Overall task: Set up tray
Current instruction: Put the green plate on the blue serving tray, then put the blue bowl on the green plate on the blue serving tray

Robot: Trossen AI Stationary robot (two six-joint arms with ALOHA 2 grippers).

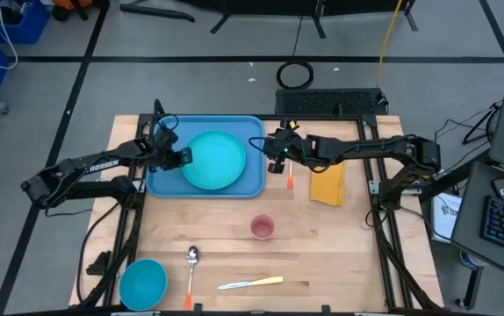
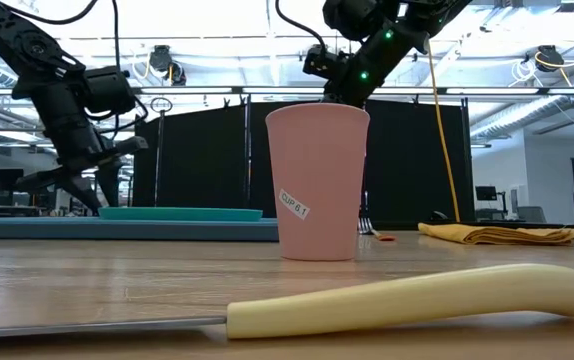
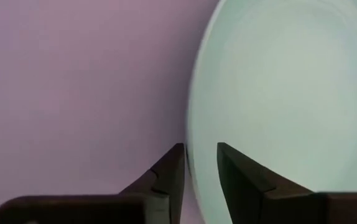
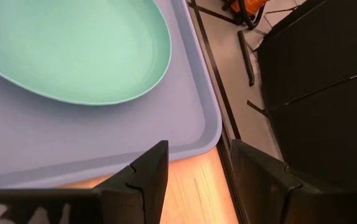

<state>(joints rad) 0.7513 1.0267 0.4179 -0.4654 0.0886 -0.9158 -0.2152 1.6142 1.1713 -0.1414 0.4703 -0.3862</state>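
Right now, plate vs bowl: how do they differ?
The teal plate lies on the light-blue tray at the far side of the table; the blue bowl sits on bare wood at the near left corner. The plate is wider and shallow; the bowl is smaller and deeper. The left gripper is at the plate's rim; nothing is near the bowl. Both are round, upright and empty.

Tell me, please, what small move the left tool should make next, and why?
Probably lift the left tool up and away from the plate. The plate lies flat inside the tray, and the tool's fingers stand parted on either side of its rim, so it seems released. The right tool waits open at the tray's corner.
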